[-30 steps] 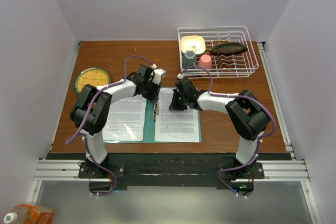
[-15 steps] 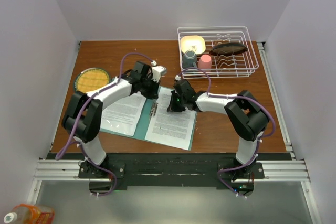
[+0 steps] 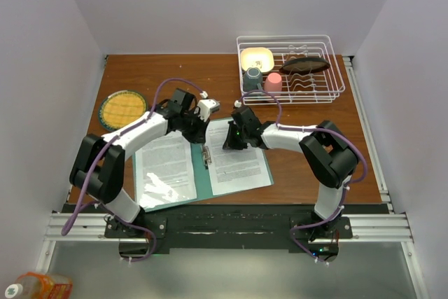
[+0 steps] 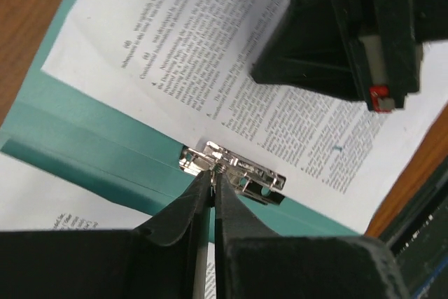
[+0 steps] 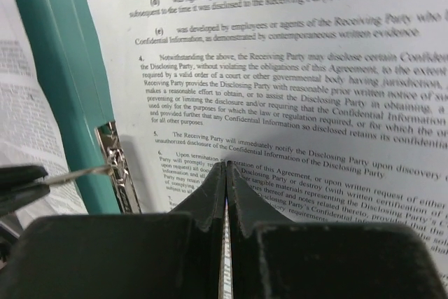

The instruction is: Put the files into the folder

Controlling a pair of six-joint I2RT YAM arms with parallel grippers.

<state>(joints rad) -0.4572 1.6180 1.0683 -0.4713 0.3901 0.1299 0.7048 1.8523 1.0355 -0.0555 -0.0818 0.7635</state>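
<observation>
The teal folder (image 3: 199, 175) lies open on the table, turned a little askew. One file (image 3: 164, 169) lies on its left leaf and another file (image 3: 239, 161) on its right leaf. A metal clip (image 3: 207, 155) sits at the crease. My left gripper (image 3: 203, 131) is shut on the clip's thin wire lever (image 4: 212, 173). The left wrist view shows the clip (image 4: 238, 169), the folder (image 4: 91, 152) and a file (image 4: 231, 54). My right gripper (image 3: 232, 141) is shut with its tips (image 5: 227, 166) down on the right file (image 5: 280, 68), beside the clip (image 5: 115, 166) and the folder (image 5: 59, 68).
A white wire dish rack (image 3: 329, 68) at the back right holds a yellow bowl (image 3: 256, 58), a grey cup (image 3: 253, 78), a pink cup (image 3: 274, 82) and a dark object (image 3: 304, 65). A round woven mat (image 3: 122, 107) lies at the left. The folder's near edge is close to the table's front edge.
The folder with its sheets has swung on the table, first one way and then back the other, so its near left corner now sits lower. My left arm has shifted left. My left gripper has closed; my right gripper stayed shut.
</observation>
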